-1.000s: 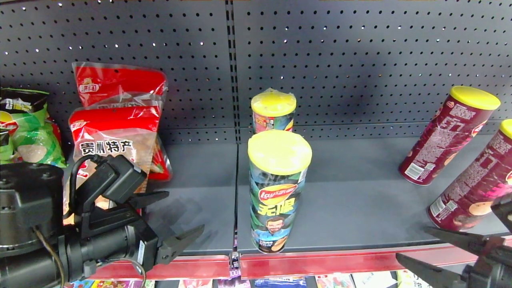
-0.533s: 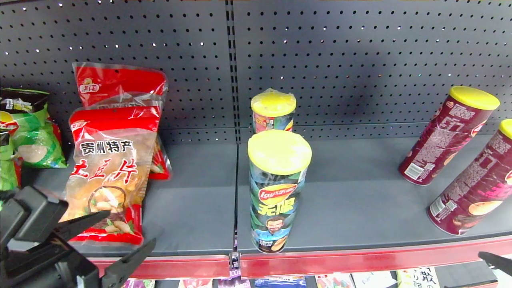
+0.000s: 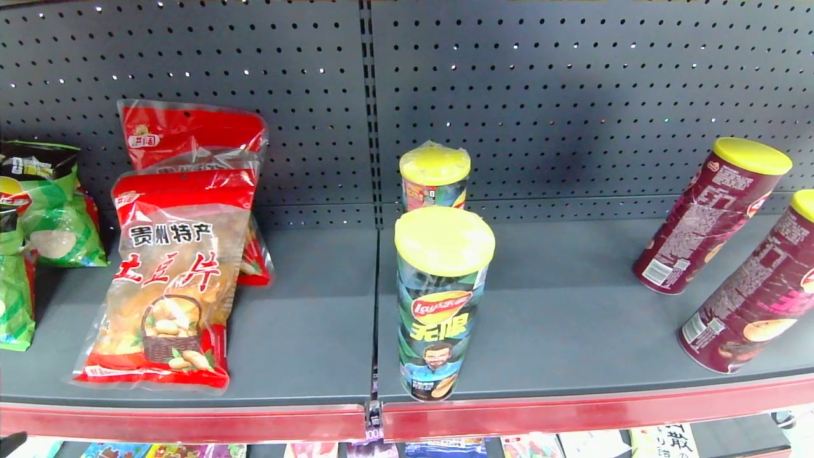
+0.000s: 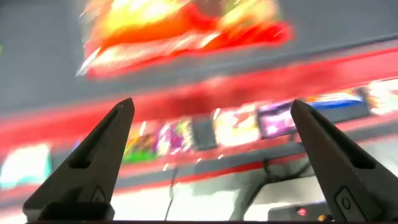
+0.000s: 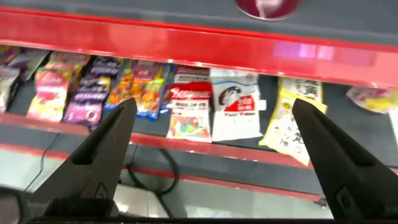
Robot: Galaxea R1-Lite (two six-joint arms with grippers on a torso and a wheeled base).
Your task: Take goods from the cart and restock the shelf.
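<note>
On the grey shelf (image 3: 559, 318) a red bag of potato slices (image 3: 168, 280) lies leaning near the front left, with a second red bag (image 3: 191, 130) behind it. Two yellow-lidded chip cans stand in the middle, one at the front (image 3: 442, 299) and one at the back (image 3: 434, 175). Two maroon cans (image 3: 709, 216) (image 3: 750, 299) stand at the right. My left gripper (image 4: 211, 104) is open and holds nothing, below the shelf's red front strip (image 4: 186, 102) under the red bag (image 4: 186, 31). My right gripper (image 5: 214, 102) is open and holds nothing, below the strip (image 5: 186, 40).
Green snack bags (image 3: 51, 210) stand at the far left of the shelf. A perforated back panel (image 3: 540, 95) closes it behind. Bare shelf lies between the middle cans and the maroon ones. A lower shelf holds several small packets (image 5: 186, 106).
Both arms have pulled back and out of the head view. The left gripper, open beside the red bag a second ago, has pulled away from the shelf edge. The goods stayed put.
</note>
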